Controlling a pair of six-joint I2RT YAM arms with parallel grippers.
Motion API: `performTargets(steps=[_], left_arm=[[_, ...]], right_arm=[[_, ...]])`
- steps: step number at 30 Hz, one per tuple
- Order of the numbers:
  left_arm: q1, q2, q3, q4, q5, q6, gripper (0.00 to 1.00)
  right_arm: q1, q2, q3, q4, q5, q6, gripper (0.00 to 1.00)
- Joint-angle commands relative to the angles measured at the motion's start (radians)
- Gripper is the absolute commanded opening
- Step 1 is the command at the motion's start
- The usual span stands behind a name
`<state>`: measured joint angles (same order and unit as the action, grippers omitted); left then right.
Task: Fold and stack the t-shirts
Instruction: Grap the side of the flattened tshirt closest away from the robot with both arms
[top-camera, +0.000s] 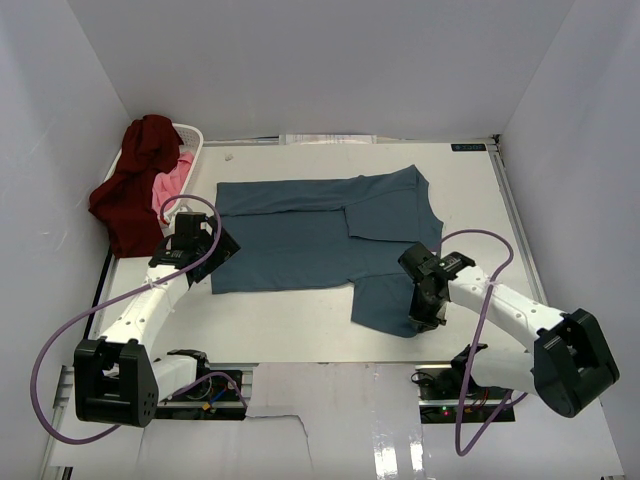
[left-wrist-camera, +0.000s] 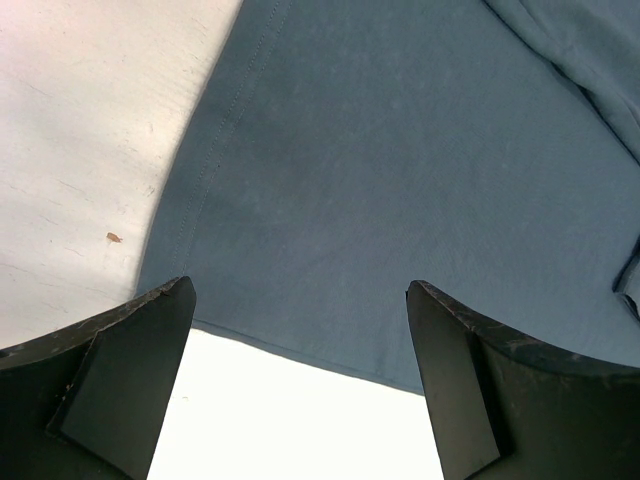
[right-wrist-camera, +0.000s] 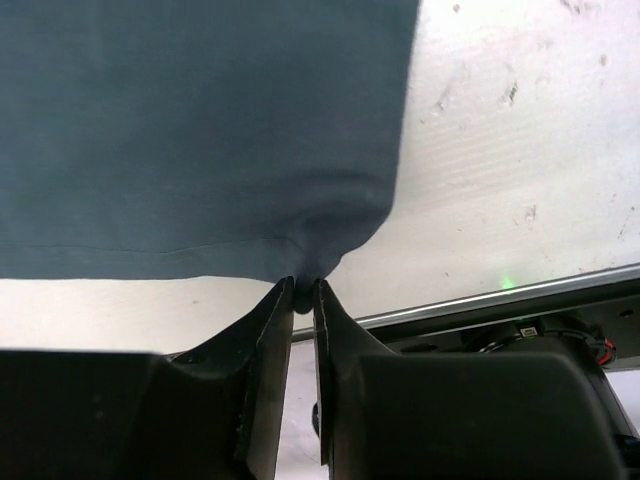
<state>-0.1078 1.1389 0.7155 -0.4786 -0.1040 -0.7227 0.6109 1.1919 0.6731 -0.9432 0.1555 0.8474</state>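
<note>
A dusty teal-blue t-shirt (top-camera: 310, 235) lies spread on the white table, partly folded, with a flap hanging toward the near right. My right gripper (top-camera: 420, 322) is shut on the near corner of that flap; in the right wrist view the cloth (right-wrist-camera: 200, 130) bunches into the pinch between the fingertips (right-wrist-camera: 303, 288). My left gripper (top-camera: 212, 250) stands wide open over the shirt's left edge, its fingers (left-wrist-camera: 150, 340) straddling the hem (left-wrist-camera: 300, 355) with nothing between them. A dark maroon t-shirt (top-camera: 135, 180) and a pink t-shirt (top-camera: 172, 185) hang from the basket.
A white laundry basket (top-camera: 190, 135) stands at the far left against the wall. White walls close in the table on three sides. A metal rail (right-wrist-camera: 480, 300) and cables run along the table's near edge by the arm bases.
</note>
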Motion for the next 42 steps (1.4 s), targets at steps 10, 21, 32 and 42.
performTargets(steps=[10,21,32,42], left_arm=[[0.003,-0.013,-0.051,-0.083,-0.054,-0.182,0.96],[0.005,0.11,-0.004,-0.273,-0.221,-0.415,0.85],[0.008,0.16,-0.04,-0.184,-0.131,-0.426,0.4],[0.008,0.177,-0.065,-0.172,-0.115,-0.416,0.49]], right_arm=[[0.006,0.04,0.046,0.06,-0.039,-0.09,0.18],[0.006,0.066,0.063,0.087,-0.05,-0.13,0.18],[0.006,0.058,0.066,0.084,-0.05,-0.136,0.19],[0.004,0.049,0.069,0.078,-0.047,-0.137,0.19]])
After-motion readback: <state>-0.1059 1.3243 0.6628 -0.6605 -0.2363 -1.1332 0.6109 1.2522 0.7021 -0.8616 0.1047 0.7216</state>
